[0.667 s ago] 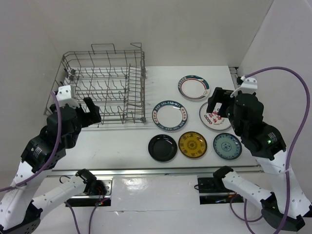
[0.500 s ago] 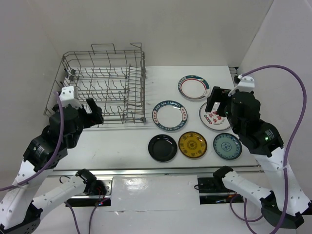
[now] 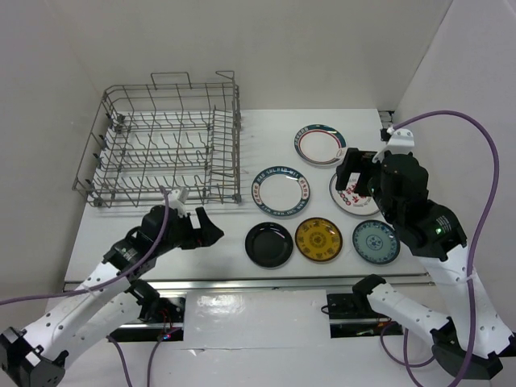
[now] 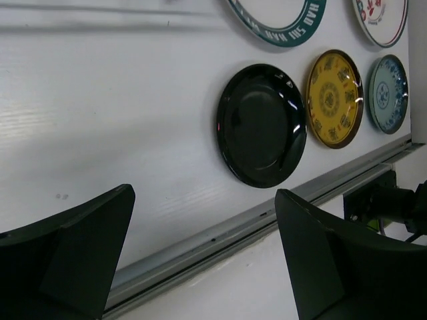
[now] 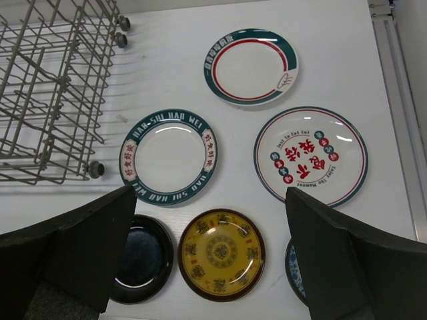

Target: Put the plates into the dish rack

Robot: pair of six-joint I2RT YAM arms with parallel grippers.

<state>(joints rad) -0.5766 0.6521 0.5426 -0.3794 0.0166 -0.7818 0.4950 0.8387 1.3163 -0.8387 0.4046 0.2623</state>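
Six plates [image 3: 281, 192] flat | both jaws wide apart, empty | black plate [image 4: 261, 125] ahead of left jaws

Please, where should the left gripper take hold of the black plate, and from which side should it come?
Probably its rim at the left edge, one finger over the lip, one under. The black plate lies flat, so only the upturned rim offers a hold. That edge faces bare table and the open left gripper; the yellow plate crowds the right.
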